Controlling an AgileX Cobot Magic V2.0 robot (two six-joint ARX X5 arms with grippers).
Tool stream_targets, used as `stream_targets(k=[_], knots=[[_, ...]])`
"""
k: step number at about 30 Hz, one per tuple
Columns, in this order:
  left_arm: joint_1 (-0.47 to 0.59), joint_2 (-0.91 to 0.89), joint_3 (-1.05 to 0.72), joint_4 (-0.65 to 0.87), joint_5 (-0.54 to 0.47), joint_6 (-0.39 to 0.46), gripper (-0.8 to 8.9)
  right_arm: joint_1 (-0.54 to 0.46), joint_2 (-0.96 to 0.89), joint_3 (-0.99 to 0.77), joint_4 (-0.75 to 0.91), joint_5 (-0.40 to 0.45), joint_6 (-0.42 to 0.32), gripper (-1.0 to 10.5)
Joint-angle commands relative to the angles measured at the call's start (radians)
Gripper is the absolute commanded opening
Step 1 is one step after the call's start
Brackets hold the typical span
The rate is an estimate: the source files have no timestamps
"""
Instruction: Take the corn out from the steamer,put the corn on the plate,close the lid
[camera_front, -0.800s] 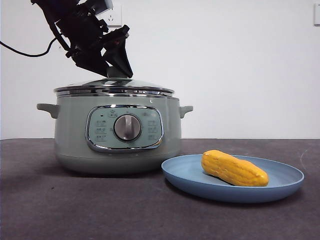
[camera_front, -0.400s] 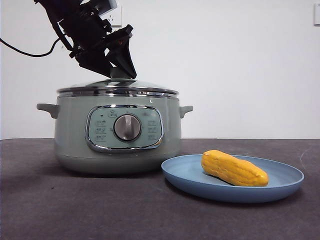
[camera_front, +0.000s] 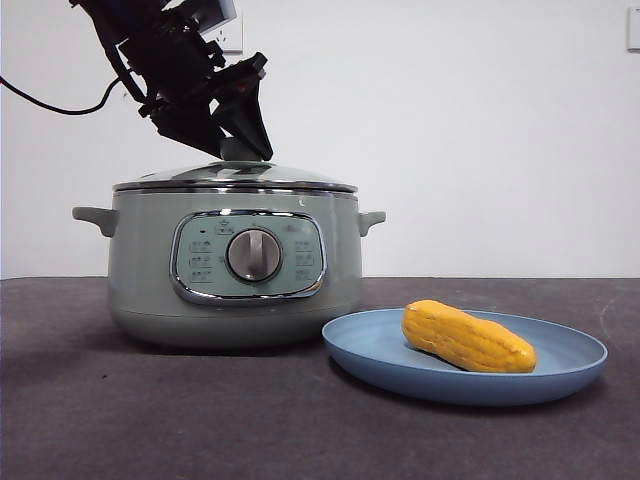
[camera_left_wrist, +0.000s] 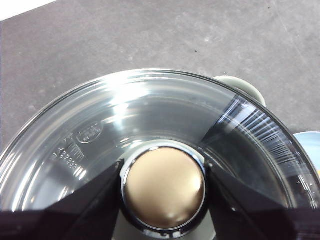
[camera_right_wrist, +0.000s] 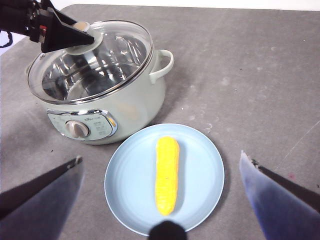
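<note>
We see the corn (camera_front: 468, 338) lying on the plate (camera_front: 380, 352), so that part looks done. Our left pincer (camera_left_wrist: 164, 187) grips the knob of the lid (camera_front: 235, 175), which sits on the steamer (camera_front: 140, 270); only letting go seems left. Our right pincer (camera_right_wrist: 162, 165) hangs wide open above the plate.

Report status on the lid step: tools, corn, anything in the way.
Left tool shut on the lid's knob, lid seated on steamer. Right tool open, high over the plate. Corn on plate. Nothing obstructing.
</note>
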Motion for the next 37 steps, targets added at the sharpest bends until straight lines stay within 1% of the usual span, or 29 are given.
stream_targets(k=[1,7,10,11,13,14,15,16,17,25,37], knots=[[-0.003,0.012,0.003,-0.01,0.001,0.014,-0.08,0.002,-0.001,-0.008,0.006,0.002,0.011,6.0],[-0.003,0.043,0.003,-0.049,0.0,0.013,-0.08,0.002,-0.001,-0.008,0.005,0.002,0.011,6.0],[-0.003,0.049,0.003,-0.053,0.003,0.009,0.11,0.002,-0.001,-0.008,0.005,0.002,0.01,6.0],[-0.003,0.049,0.003,-0.053,0.003,0.009,0.42,0.002,-0.001,-0.008,0.005,0.002,0.01,6.0],[-0.003,0.048,0.003,-0.053,0.003,0.009,2.03,0.002,-0.001,-0.008,0.005,0.0,0.01,6.0],[-0.003,0.048,0.003,-0.054,0.003,0.009,3.43,0.002,-0.001,-0.008,0.005,-0.001,0.01,6.0],[-0.003,0.048,0.003,-0.055,0.003,0.007,4.42,0.002,-0.001,-0.008,0.005,-0.002,0.01,6.0],[-0.002,0.048,0.003,-0.055,0.003,0.006,5.11,0.002,-0.001,-0.008,0.005,-0.002,0.01,6.0],[-0.002,0.047,0.003,-0.057,0.002,0.006,5.25,0.002,-0.001,-0.008,0.005,-0.002,0.01,6.0],[-0.002,-0.008,0.009,-0.079,0.003,0.006,5.25,0.002,-0.001,-0.008,0.005,-0.002,0.01,6.0],[-0.002,-0.201,0.01,-0.132,0.002,0.006,5.25,0.002,-0.001,-0.008,0.005,-0.002,0.01,6.0]])
